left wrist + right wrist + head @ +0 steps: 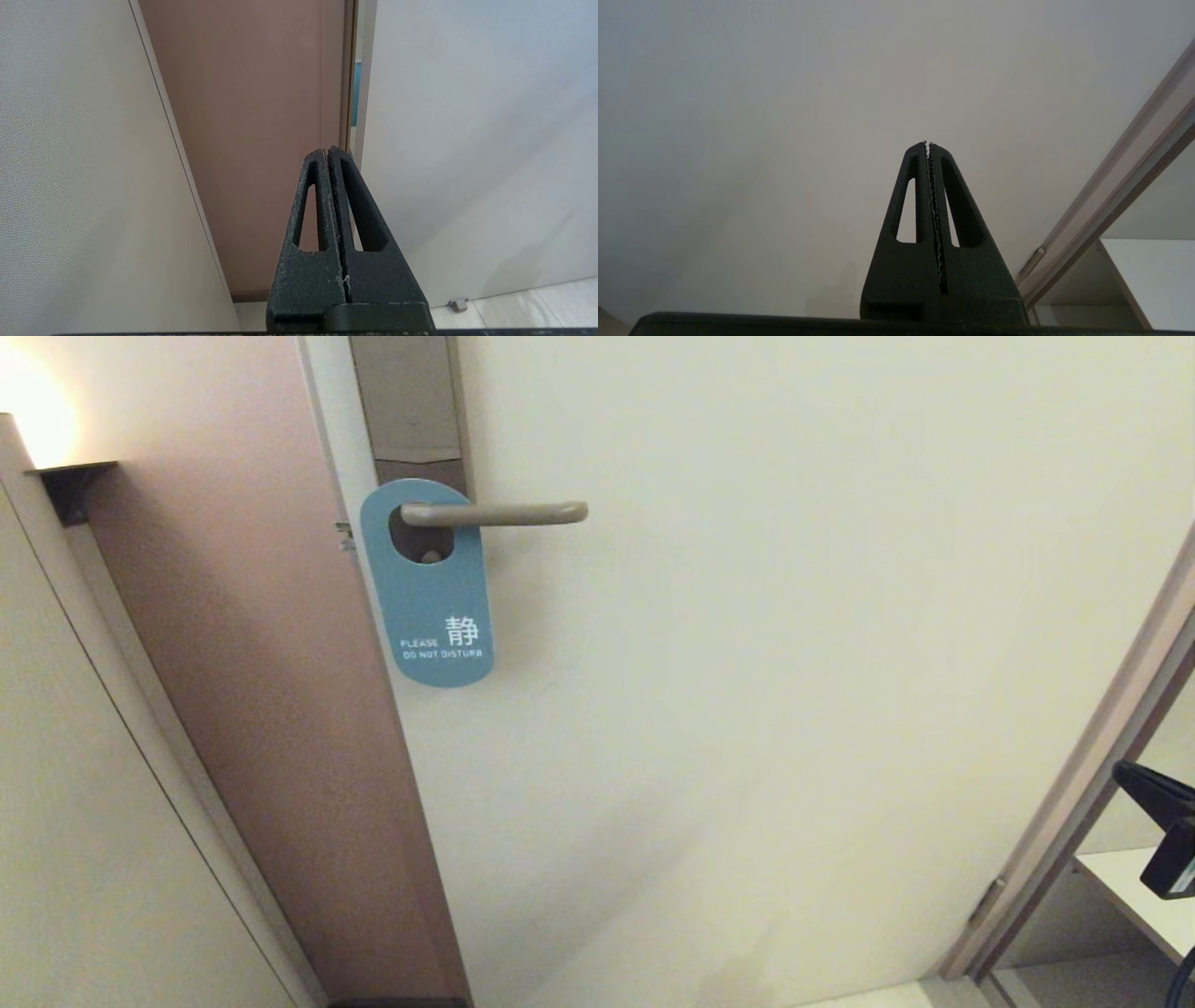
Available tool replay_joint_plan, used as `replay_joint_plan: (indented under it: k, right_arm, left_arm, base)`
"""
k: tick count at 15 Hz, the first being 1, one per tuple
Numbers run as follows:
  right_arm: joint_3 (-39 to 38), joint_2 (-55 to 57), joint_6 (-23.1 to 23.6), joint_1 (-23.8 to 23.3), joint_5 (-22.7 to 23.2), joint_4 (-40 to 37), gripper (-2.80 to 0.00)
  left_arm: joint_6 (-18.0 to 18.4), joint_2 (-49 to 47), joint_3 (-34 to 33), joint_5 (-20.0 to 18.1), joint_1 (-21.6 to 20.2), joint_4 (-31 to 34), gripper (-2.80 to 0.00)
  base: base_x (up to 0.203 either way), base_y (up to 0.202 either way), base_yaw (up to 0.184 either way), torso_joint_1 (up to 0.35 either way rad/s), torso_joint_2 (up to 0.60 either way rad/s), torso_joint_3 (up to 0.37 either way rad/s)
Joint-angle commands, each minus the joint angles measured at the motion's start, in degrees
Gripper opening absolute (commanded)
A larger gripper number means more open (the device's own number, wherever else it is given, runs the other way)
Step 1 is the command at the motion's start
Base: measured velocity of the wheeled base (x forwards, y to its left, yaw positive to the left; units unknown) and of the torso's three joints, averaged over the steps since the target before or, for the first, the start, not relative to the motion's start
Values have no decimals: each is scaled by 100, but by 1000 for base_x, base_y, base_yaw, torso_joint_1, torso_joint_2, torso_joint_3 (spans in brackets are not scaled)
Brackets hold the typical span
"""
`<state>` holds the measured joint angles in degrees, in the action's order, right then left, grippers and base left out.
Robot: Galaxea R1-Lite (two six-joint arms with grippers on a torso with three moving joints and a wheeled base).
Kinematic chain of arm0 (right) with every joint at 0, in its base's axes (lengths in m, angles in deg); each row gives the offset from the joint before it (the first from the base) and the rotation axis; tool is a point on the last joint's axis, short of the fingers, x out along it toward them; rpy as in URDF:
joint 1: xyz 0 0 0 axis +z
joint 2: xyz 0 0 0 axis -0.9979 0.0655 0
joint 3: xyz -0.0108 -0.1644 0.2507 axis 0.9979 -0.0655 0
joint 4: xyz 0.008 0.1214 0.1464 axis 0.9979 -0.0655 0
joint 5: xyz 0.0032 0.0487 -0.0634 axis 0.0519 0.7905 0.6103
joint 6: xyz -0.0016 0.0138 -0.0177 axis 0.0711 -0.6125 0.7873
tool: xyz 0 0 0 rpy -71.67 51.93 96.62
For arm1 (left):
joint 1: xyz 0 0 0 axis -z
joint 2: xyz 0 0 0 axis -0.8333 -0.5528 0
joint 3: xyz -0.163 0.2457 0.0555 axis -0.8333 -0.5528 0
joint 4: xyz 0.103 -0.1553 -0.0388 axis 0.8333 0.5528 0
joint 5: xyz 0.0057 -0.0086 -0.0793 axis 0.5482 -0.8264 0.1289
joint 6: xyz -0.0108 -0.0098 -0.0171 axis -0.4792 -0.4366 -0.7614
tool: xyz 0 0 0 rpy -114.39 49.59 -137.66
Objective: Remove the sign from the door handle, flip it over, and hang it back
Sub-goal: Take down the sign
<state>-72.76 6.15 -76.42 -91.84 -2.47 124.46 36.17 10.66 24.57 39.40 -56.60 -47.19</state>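
While the sign (427, 583) hung by its oval hole on the door handle (495, 512), blue "DO NOT DISTURB" face outward, removal had not begun. Left claw (328, 150) and right claw (927, 143) were each pressed together, holding nothing, both well apart from the sign. Next move, by judgement: one claw must spread, reach the sign's lower edge and slide it off the lever's free end.

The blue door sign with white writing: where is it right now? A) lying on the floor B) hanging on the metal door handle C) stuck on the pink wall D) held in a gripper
B: the blue oblong door sign hangs by its oval hole on the slim beige metal door handle, blue face outward, with no gripper near it.
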Motion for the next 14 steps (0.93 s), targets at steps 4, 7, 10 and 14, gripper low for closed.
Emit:
replay_joint_plan:
  k: [4, 7, 10, 14]
  right_arm:
    - [-95, -44, -3, 5, 5, 27, -280]
    - [-200, -107, -3, 6, 5, 27, -280]
    - [-298, -176, -3, 6, 5, 27, -280]
    - [-538, -334, -3, 3, 5, 27, -280]
  left_arm:
    - [5, -3, -1, 0, -2, -1, -280]
    - [5, -9, -1, 0, -2, -1, -280]
    - [5, -6, -1, 0, -2, -1, -280]
    - [5, -9, -1, 0, -2, -1, -280]
  base:
    - [0, 0, 0, 0, 0, 0]
    - [0, 0, 0, 0, 0, 0]
    - [0, 0, 0, 0, 0, 0]
    - [0, 0, 0, 0, 0, 0]
